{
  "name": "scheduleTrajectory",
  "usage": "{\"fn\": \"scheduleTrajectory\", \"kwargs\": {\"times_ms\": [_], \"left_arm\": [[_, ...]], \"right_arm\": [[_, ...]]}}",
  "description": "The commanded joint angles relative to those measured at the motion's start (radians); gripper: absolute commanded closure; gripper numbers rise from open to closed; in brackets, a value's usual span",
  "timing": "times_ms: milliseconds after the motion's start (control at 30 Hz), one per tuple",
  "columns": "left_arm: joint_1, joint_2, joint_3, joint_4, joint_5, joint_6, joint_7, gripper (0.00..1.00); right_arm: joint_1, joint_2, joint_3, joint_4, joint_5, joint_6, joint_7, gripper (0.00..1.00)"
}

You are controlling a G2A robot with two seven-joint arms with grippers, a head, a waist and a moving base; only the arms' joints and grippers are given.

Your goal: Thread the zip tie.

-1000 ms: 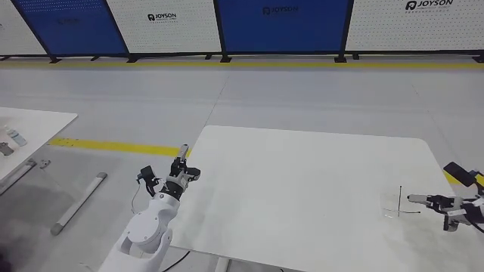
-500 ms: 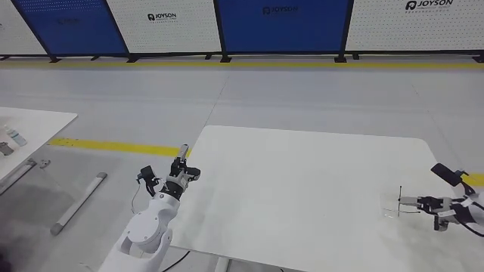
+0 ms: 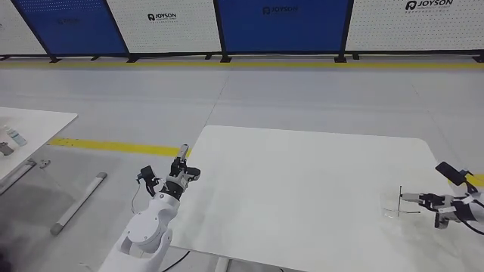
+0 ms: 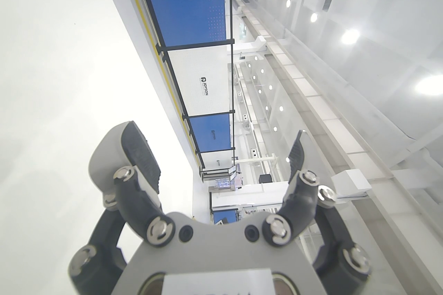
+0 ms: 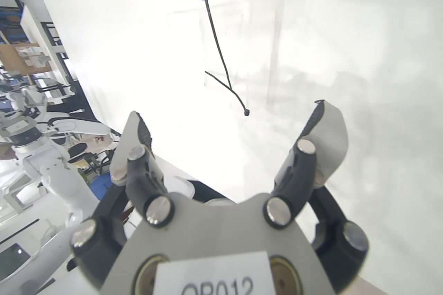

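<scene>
- The zip tie (image 5: 214,35) is a thin black strip with a small square head, and it sits near the right edge of the white desk (image 3: 302,181).
- A second black strip (image 5: 217,79) meets it at the end away from its head (crossing or joined, I cannot tell). A faint clear frame (image 5: 278,33) shows around them both.
- My right hand (image 5: 228,109) hovers at the desk's right edge with its fingers spread wide and nothing between them. It points at the strips, and the nearer strip's tip lies just ahead of my fingertips, apart from them.
- My left hand (image 4: 214,130) is well apart from all this, just beside the desk's left edge (released too, holding nothing). It points towards the blue and white panels (image 3: 280,7) across the floor.
</scene>
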Motion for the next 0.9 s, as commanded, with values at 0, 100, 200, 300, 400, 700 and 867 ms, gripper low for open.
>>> {"fn": "scheduleTrajectory", "kwargs": {"times_ms": [0,100,200,300,400,700,867], "left_arm": [[0.0,0.0,0.0,0.0,0.0,0.0,0.0,0.0],[0.0,0.0,0.0,0.0,0.0,0.0,0.0,0.0],[0.0,0.0,0.0,0.0,0.0,0.0,0.0,0.0],[0.0,0.0,0.0,0.0,0.0,0.0,0.0,0.0],[0.0,0.0,0.0,0.0,0.0,0.0,0.0,0.0],[0.0,0.0,0.0,0.0,0.0,0.0,0.0,0.0],[0.0,0.0,0.0,0.0,0.0,0.0,0.0,0.0]], "right_arm": [[-0.003,0.003,0.007,0.001,0.002,-0.007,0.004,0.0],[-0.011,0.006,0.012,-0.005,0.001,-0.013,0.007,0.39],[-0.013,0.009,0.011,-0.008,-0.005,-0.012,0.025,0.53],[-0.01,0.009,0.008,-0.004,-0.004,-0.01,0.029,0.54],[0.001,0.009,0.006,0.014,0.003,-0.011,0.04,0.56],[0.024,0.009,-0.008,0.052,-0.006,-0.007,0.045,0.66],[0.036,0.007,-0.021,0.058,-0.014,0.007,0.049,0.69]]}}
